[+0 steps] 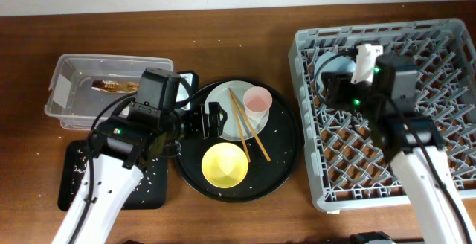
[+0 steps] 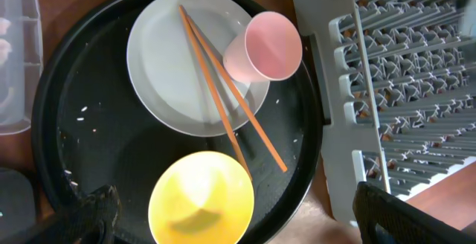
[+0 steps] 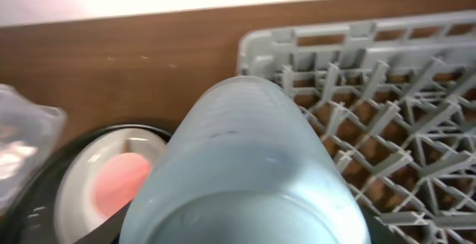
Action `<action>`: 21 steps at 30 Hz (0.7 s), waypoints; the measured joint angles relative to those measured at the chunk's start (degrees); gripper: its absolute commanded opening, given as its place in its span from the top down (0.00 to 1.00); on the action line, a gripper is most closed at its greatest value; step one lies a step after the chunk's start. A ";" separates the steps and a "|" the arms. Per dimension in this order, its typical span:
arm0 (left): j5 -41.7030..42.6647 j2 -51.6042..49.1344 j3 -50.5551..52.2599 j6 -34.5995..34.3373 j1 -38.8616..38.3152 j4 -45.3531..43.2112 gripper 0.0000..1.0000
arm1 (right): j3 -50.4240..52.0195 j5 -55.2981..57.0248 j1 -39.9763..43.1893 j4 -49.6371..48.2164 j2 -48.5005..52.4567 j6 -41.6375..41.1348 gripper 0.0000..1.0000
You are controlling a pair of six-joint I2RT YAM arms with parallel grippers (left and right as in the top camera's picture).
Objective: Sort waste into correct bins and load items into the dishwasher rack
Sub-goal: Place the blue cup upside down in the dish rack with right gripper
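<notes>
The blue cup (image 3: 245,162) is held tight by the right gripper (image 1: 331,80) over the back left corner of the grey rack (image 1: 306,147), its bottom turned to the wrist camera. The chopsticks (image 2: 213,88) are laid across the plate (image 2: 163,73) on the round black tray (image 2: 97,147), slanted from back left to front right. The left gripper (image 1: 213,120) is held wide open above the tray.

Light-blue cup (image 3: 245,162); pink cup (image 2: 266,47). Plate (image 2: 160,80) pale grey-white, bowl (image 2: 201,199) yellow, chopsticks (image 2: 264,141) tan wood, wrapper (image 1: 111,86) brown and gold. Rack (image 1: 306,110) grey lattice; round tray (image 2: 97,147) black, flecked with pale crumbs.
</notes>
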State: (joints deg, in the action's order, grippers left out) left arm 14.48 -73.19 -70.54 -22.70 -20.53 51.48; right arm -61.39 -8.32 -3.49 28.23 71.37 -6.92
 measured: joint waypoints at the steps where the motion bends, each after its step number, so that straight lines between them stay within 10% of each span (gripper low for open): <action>1: -0.02 0.00 0.00 0.00 0.00 -0.04 0.01 | 0.00 1.60 0.00 -1.33 2.95 0.37 0.45; 8: 0.00 0.00 0.00 0.00 0.00 0.00 0.01 | 0.00 4.39 0.00 -5.79 15.45 3.02 0.43; 13: -0.02 0.00 0.00 0.00 0.00 0.00 0.01 | 0.00 5.09 0.00 -5.46 16.72 3.54 0.09; 21: -0.02 0.00 0.00 0.00 0.00 -0.07 0.01 | -4.81 2.21 0.00 4.72 11.47 3.67 0.19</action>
State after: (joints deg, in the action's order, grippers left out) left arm 14.46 -73.19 -70.54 -22.70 -20.53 51.42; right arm -66.19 -6.11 -3.49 32.95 82.85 -3.25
